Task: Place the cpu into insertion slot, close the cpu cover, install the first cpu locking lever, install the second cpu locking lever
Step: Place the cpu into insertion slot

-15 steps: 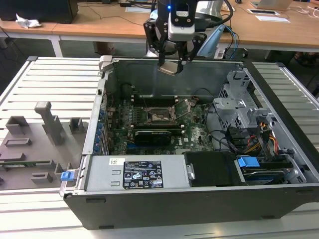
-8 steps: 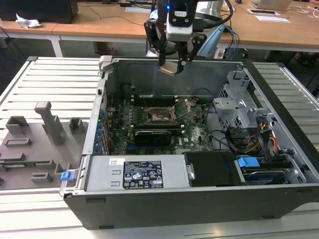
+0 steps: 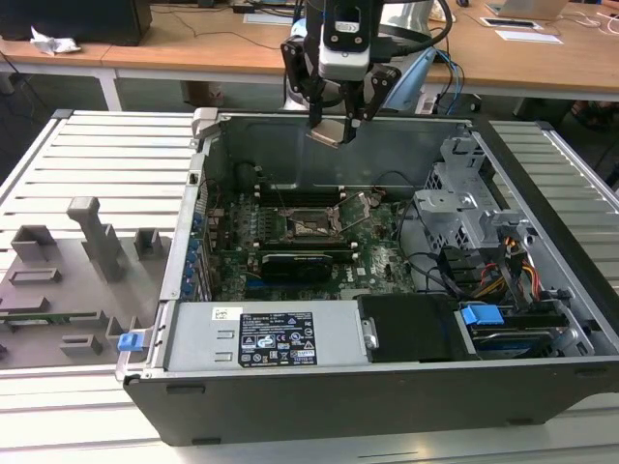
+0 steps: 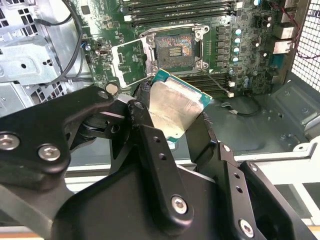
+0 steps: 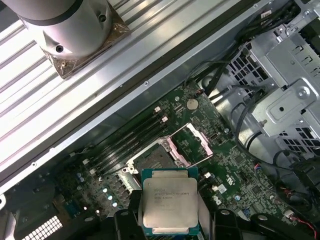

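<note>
My gripper (image 3: 334,124) hangs above the back wall of the open computer case, shut on the cpu (image 3: 327,131), which tilts a little between the fingers. In both wrist views the cpu (image 4: 172,107) (image 5: 168,206) shows a dull silver top and a green edge, gripped on two opposite sides by black fingers (image 4: 145,117). Below it on the green motherboard lies the insertion slot (image 3: 309,224) (image 4: 173,48) (image 5: 152,161), open and bare. The cpu cover (image 4: 131,62) (image 5: 192,142) is swung up beside the slot. A thin wire lever (image 4: 219,82) stands loose near the slot.
A black card (image 3: 300,261) lies in front of the slot. A grey power supply (image 3: 261,333) fills the case's near side. A metal drive cage (image 3: 464,208) and coloured cables (image 3: 503,271) sit at the exterior view's right. Grey fixtures (image 3: 87,242) stand on the slatted table.
</note>
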Available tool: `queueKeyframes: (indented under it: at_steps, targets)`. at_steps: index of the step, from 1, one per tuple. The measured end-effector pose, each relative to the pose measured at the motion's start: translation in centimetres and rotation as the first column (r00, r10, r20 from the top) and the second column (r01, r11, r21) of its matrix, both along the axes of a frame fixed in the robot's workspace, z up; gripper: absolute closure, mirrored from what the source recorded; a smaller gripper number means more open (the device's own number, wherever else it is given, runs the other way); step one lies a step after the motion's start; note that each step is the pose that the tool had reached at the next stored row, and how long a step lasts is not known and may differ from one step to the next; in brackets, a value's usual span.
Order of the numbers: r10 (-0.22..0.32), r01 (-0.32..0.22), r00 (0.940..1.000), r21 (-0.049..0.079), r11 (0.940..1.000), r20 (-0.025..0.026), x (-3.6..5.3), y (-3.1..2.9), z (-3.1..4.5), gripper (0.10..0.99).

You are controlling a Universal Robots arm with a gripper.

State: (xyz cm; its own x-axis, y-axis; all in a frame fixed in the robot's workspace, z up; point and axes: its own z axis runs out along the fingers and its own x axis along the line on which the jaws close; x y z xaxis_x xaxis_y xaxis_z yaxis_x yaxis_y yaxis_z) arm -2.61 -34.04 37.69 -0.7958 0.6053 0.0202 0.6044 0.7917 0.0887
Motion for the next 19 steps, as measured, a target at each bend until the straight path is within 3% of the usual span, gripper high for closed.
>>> queueKeyframes:
  at_steps: [19]
  targets:
    - [-0.090,0.090,0.9960,0.000,0.9960,0.0000,0.00,0.00,-0.03,0.557]
